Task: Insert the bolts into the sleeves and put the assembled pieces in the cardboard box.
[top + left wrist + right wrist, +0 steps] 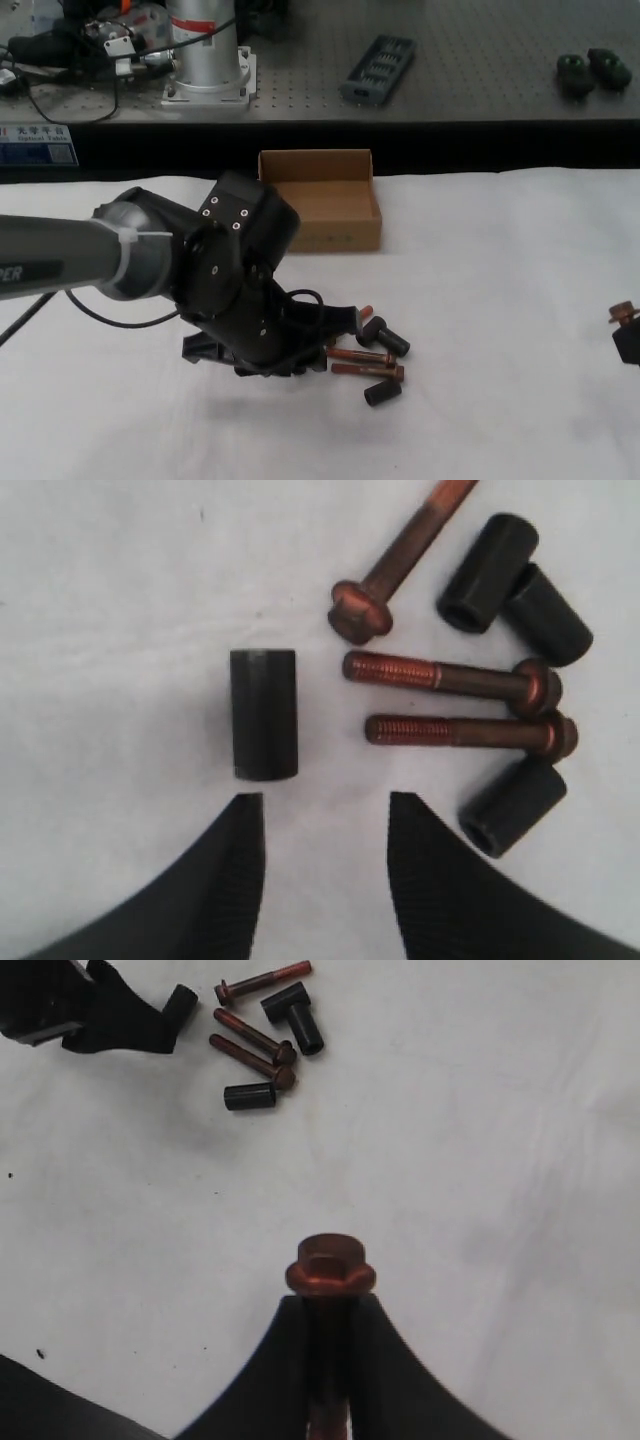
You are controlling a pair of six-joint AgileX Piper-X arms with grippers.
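bolts (358, 355) among sleeves (383, 392), cardboard box (330, 236) behind

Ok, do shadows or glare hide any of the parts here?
High view: the arm throws a soft shadow on the cloth and covers part of the pile. Left wrist view: even light, a faint shadow beside the lone sleeve, no glare on the bolts. Right wrist view: no glare on the held bolt, nothing hidden by shadow.

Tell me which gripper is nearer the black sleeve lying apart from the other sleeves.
Left. The left gripper is open, with the sleeve lying just ahead of it. The right gripper, shut on a bolt, is far off across the white cloth.
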